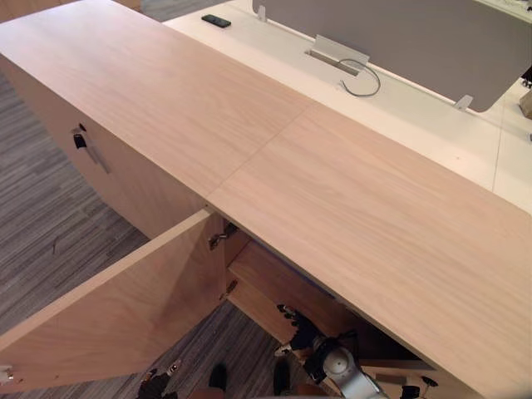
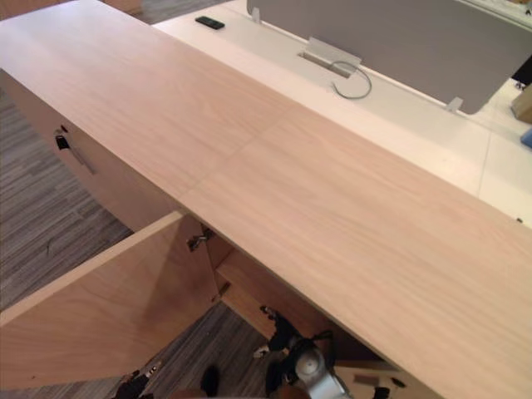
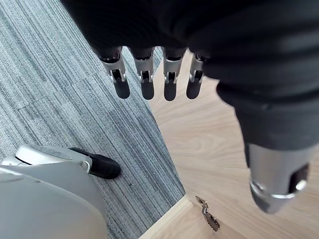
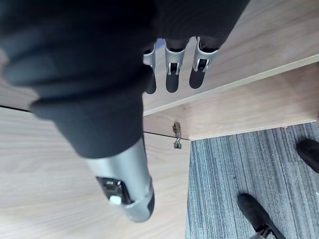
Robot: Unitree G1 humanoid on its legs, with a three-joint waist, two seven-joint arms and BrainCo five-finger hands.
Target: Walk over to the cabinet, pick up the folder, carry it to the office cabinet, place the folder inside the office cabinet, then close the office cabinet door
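Observation:
The long light-wood office cabinet (image 1: 332,191) runs across the view. Its door (image 1: 116,307) stands swung wide open at the lower left, hinges (image 1: 218,239) showing at the opening. An inner shelf (image 1: 274,283) shows in the dark opening under the top. My right hand (image 1: 299,328) is low at that opening with straight fingers (image 4: 172,74) in front of the shelf edge, nothing in it. My left hand (image 1: 158,381) hangs low beside the open door, its fingers (image 3: 147,79) straight over the carpet and the door's edge, holding nothing.
A closed door with a handle and key (image 1: 83,141) lies further left on the cabinet. Behind the cabinet stands a white desk (image 1: 432,125) with a grey screen (image 1: 416,41), a looped cable (image 1: 362,79) and a small black object (image 1: 216,21). Grey striped carpet (image 1: 33,216) covers the floor.

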